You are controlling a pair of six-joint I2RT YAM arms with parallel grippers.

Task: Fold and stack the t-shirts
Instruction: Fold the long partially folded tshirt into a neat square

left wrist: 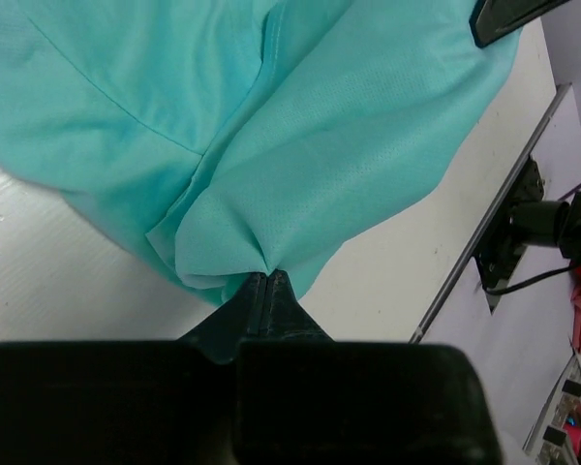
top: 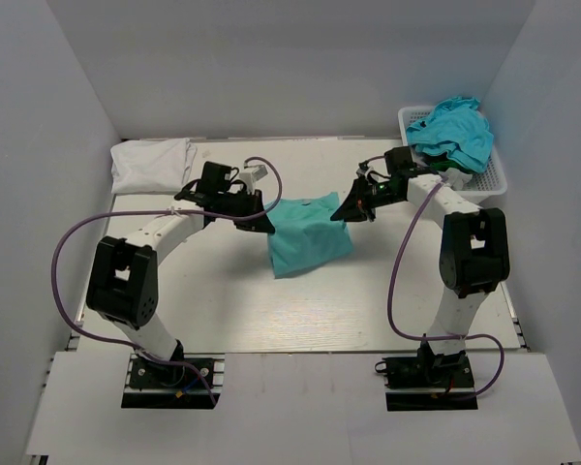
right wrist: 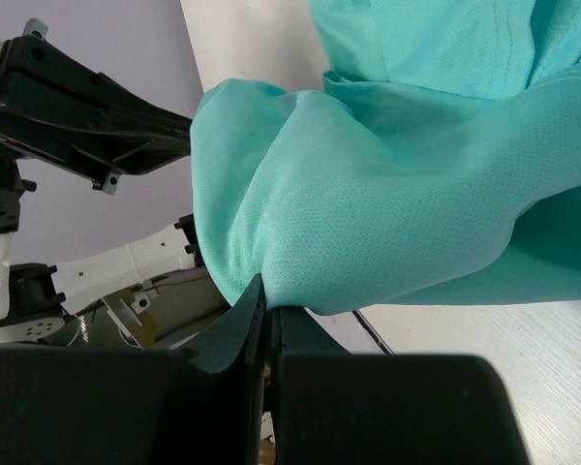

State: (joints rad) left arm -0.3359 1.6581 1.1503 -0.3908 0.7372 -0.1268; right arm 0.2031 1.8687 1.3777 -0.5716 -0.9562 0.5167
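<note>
Mint-green t-shirt (top: 310, 237), white t-shirt (top: 155, 163)

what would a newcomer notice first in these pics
The mint-green t-shirt in the middle, pinched at opposite edges by the left gripper and right gripper, both shut on it. A heap of turquoise t-shirts fills a white basket at far right; a white t-shirt lies far left.

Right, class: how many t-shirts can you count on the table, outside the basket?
2. The mint-green t-shirt is mid-table, pinched by the left gripper and right gripper; the white t-shirt lies folded far left. Others may hide beneath it.
</note>
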